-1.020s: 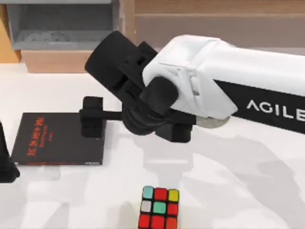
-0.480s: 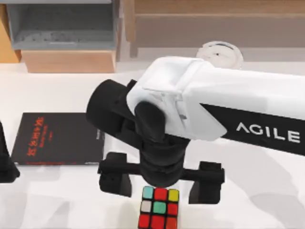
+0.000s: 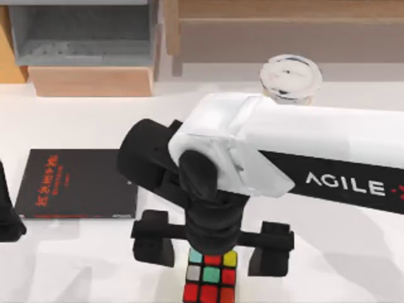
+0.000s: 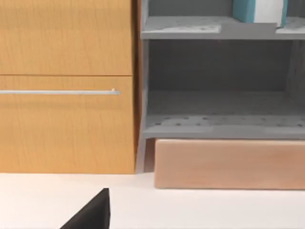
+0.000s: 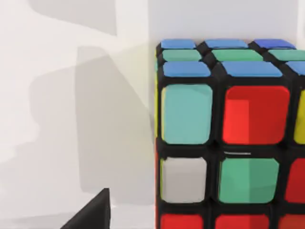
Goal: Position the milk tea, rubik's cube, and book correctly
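The rubik's cube [image 3: 211, 281] sits at the table's front edge, and its cyan, red, white and green squares [image 5: 224, 143] show close up in the right wrist view. My right gripper [image 3: 211, 243] hangs open right over it, with one finger [image 3: 151, 240] to the cube's left and the other to its right. The book [image 3: 79, 183] lies flat at the left with its black face and red characters up. The milk tea [image 3: 290, 77] stands at the back, its white domed lid showing behind my right arm. My left gripper [image 3: 6, 214] is parked at the left edge.
A grey shelf unit [image 3: 82, 38] with a wooden block [image 3: 95, 81] under it stands at the back left, next to a wooden cabinet [image 4: 66, 86]. A teal and white object [image 4: 259, 10] stands on an upper shelf. Bare white table [image 3: 341, 265] lies to the cube's right.
My right gripper swung from beside the book's right edge toward the front and now straddles the cube, a little lower than half a second ago. The milk tea came into view behind the arm.
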Motion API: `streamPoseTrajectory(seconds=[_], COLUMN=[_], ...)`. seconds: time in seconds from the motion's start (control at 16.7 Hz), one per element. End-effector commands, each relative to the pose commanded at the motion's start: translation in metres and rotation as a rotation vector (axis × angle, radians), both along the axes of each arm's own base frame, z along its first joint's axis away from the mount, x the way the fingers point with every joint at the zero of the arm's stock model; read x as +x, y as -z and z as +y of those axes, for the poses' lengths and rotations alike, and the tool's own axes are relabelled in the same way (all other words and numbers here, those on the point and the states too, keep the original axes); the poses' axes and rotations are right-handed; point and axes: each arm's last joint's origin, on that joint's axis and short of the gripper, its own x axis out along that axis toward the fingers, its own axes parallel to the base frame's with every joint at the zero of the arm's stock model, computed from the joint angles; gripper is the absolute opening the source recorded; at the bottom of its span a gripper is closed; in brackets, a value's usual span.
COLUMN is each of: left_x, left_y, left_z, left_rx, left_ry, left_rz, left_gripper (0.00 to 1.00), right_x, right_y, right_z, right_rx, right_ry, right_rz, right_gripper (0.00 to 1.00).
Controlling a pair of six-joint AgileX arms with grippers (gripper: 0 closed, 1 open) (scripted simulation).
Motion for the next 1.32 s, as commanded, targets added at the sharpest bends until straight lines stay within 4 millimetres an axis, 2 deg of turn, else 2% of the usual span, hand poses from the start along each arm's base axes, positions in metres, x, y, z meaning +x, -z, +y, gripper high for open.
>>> streamPoseTrajectory(seconds=[0.3, 0.54, 1.32], left_x=[0.000, 0.000, 0.000], left_y=[0.000, 0.000, 0.000], left_z=[0.000, 0.000, 0.000], left_rx=[0.000, 0.000, 0.000], left_ry=[0.000, 0.000, 0.000], left_rz=[0.000, 0.000, 0.000], left_gripper=[1.00, 1.00, 1.00], right_x=[-0.001, -0.002, -0.002], right_y=[0.039, 0.040, 0.040], right_z=[0.000, 0.000, 0.000], right_rx=[0.001, 0.001, 0.001], right_ry=[0.000, 0.000, 0.000], right_rz=[-0.001, 0.000, 0.000], right_gripper=[1.00, 1.00, 0.02])
